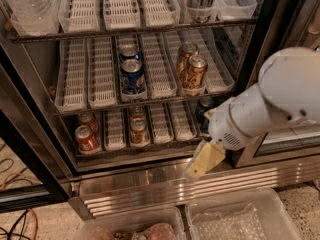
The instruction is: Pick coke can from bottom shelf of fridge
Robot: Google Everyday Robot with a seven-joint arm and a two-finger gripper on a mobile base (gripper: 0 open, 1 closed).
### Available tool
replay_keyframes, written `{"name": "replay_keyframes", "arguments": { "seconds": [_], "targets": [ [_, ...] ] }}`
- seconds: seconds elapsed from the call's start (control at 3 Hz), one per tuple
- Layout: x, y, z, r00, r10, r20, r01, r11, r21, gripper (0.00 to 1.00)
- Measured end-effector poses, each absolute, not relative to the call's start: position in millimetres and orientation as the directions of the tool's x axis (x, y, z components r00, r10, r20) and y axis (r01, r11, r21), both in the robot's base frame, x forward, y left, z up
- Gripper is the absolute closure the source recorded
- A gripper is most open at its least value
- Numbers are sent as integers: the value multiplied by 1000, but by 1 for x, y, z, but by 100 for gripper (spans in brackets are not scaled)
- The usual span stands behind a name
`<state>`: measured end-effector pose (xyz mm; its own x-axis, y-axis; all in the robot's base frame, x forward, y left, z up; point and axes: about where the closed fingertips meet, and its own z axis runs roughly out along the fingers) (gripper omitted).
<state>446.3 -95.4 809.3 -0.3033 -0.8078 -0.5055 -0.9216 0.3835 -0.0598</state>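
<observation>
Two red coke cans stand in the leftmost lane of the bottom shelf [150,151], one at the front [86,139] and one behind it [88,120]. The shelf is a dark wire rack with white slotted lane trays in the open fridge [250,59]. My gripper [196,169], cream-coloured on a white arm [270,104], hangs in front of the fridge's steel base. It is below the shelf's right part, well to the right of the coke cans and apart from them. It holds nothing that I can see.
Two gold-orange cans [139,131] stand mid-shelf and a dark can [204,106] at the right behind my arm. The rack above holds blue Pepsi cans [132,76] and gold cans [194,71]. The ribbed steel base [150,196], clear bins [235,219] and floor cables [20,219] lie below.
</observation>
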Motion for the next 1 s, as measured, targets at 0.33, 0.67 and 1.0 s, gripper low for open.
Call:
{"name": "replay_keyframes", "arguments": {
  "seconds": [0.33, 0.67, 1.0],
  "targets": [
    [435, -54, 750, -306, -769, -561, -930, 368, 3, 0],
    [426, -8, 701, -334, -724, -603, -924, 379, 55, 0],
    [442, -5, 705, -322, -703, -634, -911, 413, 5, 0]
  ]
}}
